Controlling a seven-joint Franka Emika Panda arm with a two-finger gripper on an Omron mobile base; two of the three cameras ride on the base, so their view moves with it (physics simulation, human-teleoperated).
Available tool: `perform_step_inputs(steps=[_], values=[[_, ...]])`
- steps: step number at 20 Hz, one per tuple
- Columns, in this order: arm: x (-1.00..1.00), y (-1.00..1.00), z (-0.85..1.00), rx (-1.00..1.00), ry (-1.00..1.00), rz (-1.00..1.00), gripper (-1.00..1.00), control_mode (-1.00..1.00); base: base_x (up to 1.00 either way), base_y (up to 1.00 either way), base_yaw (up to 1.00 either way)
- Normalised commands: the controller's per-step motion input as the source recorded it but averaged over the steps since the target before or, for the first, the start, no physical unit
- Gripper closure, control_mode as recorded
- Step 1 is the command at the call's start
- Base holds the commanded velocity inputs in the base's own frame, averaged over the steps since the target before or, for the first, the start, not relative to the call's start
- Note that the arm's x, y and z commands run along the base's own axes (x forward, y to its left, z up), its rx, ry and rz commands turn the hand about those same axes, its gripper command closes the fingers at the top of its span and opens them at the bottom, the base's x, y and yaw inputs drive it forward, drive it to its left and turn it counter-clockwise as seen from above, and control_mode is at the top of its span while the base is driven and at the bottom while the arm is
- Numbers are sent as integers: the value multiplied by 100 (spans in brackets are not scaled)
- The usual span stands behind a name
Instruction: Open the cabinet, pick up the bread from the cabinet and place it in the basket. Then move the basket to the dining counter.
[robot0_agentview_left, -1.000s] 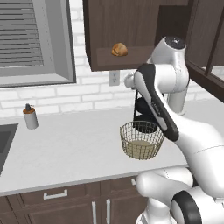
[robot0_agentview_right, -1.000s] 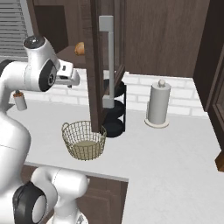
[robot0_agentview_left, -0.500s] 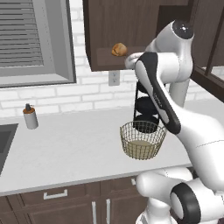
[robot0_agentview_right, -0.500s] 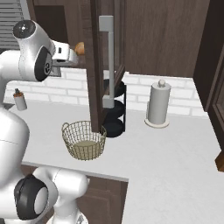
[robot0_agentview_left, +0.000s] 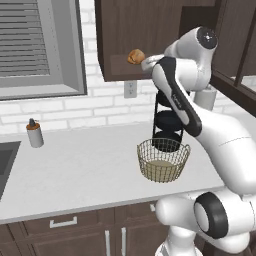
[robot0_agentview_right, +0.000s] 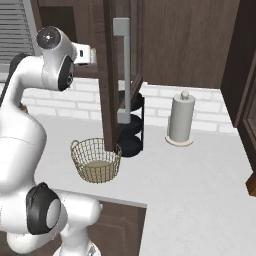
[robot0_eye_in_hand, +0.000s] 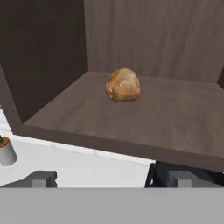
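Empty hand before the open cabinet, bread on the shelf

The hand (robot0_eye_in_hand: 103, 178) has its fingers wide apart, holding and touching nothing; beyond it, the small round golden-brown bread roll (robot0_eye_in_hand: 123, 84) lies on the dark brown wooden cabinet (robot0_eye_in_hand: 131, 118) shelf, its long axis roughly crosswise in the hand view.

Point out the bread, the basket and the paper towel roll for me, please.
bread (robot0_eye_in_hand: 123, 84), hand view, middle of its crust.
basket (robot0_agentview_left: 163, 161), left base view, front mesh wall.
paper towel roll (robot0_agentview_right: 180, 119), right base view, side of roll.
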Motion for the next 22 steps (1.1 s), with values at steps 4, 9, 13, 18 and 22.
perform_step_inputs(steps=[4,9,13,18,22], values=[[52,0,17,2,12,4,-100,-100,0,0,0],[62,0,10,0,17,0,-100,-100,0,0,0],[67,0,-1,0,0,-2,-100,-100,0,0,0],[47,0,-4,0,-6,-6,-100,-100,0,0,0],[28,0,0,2,0,-1,-100,-100,0,0,0]])
